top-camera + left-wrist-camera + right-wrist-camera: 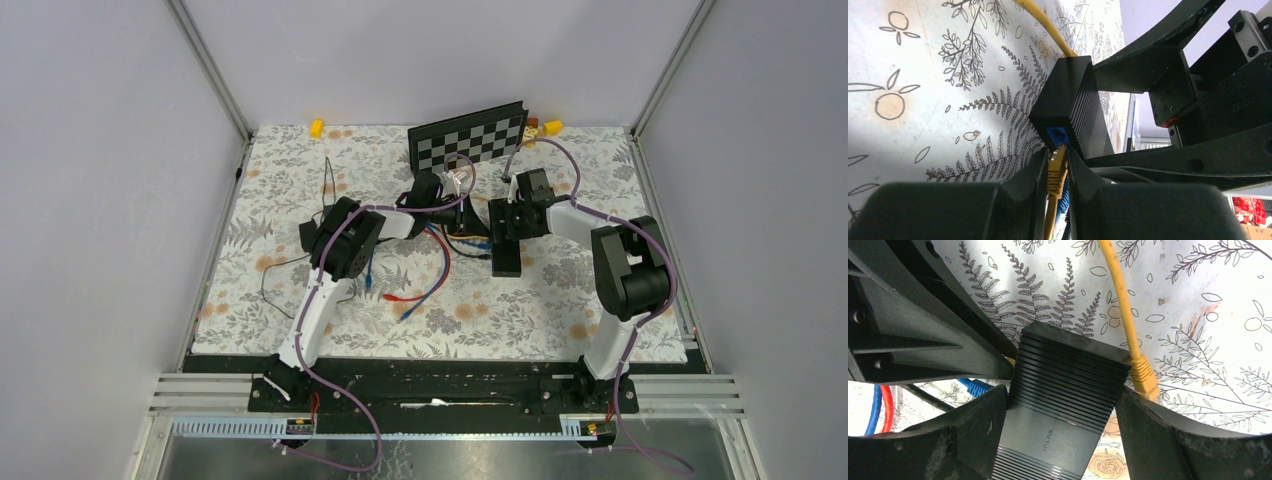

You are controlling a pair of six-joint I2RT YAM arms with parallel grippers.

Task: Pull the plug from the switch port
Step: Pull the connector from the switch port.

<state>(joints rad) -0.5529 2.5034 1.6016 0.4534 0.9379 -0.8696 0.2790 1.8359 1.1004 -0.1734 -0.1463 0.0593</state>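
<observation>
The black TP-Link switch (1073, 105) lies on the floral mat. My left gripper (1055, 157) is shut on a yellow plug (1058, 172), whose tip sits at the switch's blue port (1058, 134). A blue plug (1064, 192) lies right behind it. My right gripper (1063, 412) is shut on the switch body (1068, 390), one finger on each long side. In the top view the left gripper (458, 208) and right gripper (503, 228) meet at the mat's middle.
A second yellow plug (1144, 375) with its cable sits at the switch's other side. A blue plug (979, 388) and red and blue cables (425, 290) lie near the left arm. A checkerboard (470, 135) leans at the back wall.
</observation>
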